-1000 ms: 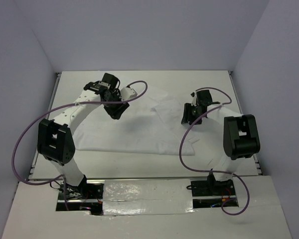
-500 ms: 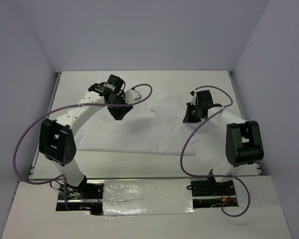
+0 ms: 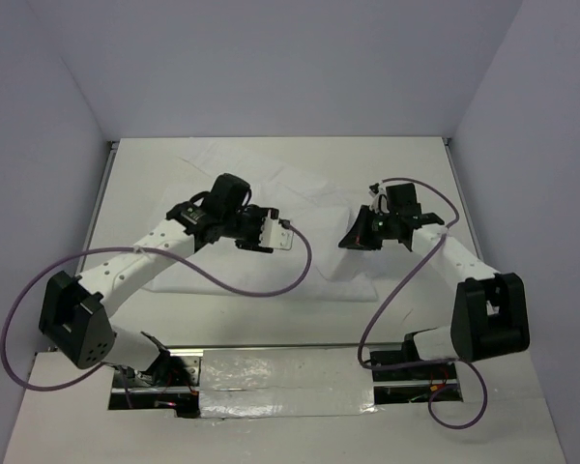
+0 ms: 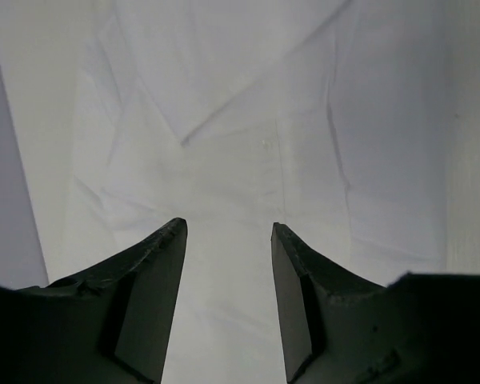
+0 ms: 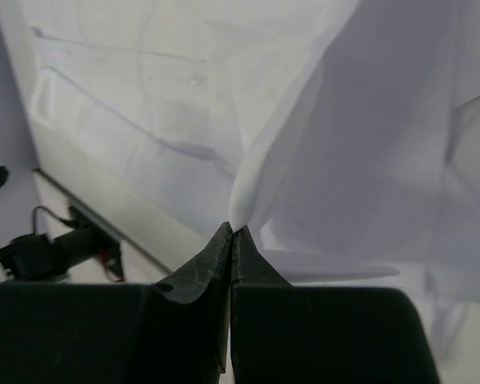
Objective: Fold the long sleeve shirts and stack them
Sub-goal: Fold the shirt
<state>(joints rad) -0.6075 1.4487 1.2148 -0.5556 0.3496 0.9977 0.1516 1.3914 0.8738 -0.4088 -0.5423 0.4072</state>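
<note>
Pressed together at the tips, the right pincer (image 5: 230, 232) is seen in its wrist view pinching a raised fold of the white shirt (image 5: 344, 160). The cloth is drawn up from the closed tips toward the upper right of that frame, and flatter cloth is spread across the upper left. In the overhead view this pincer (image 3: 354, 240) is placed right of centre, at the right-hand side of the shirt (image 3: 290, 188), with its arm reaching in from the lower right.

The left pincer (image 4: 228, 228) is held spread apart in its own wrist view. Its two dark fingers (image 4: 156, 268) are set at the bottom of the frame with a clear gap, through which the wrinkled shirt (image 4: 248, 120) is seen further off. Those fingers do not touch the cloth. In the overhead view the left pincer (image 3: 282, 236) is found near the centre of the frame, over the middle of the shirt, pointed toward the right one and set apart from it.

The shirt is laid wrinkled on the white table (image 3: 416, 159), across the middle of the frame, with its far edge toward the upper left.
</note>
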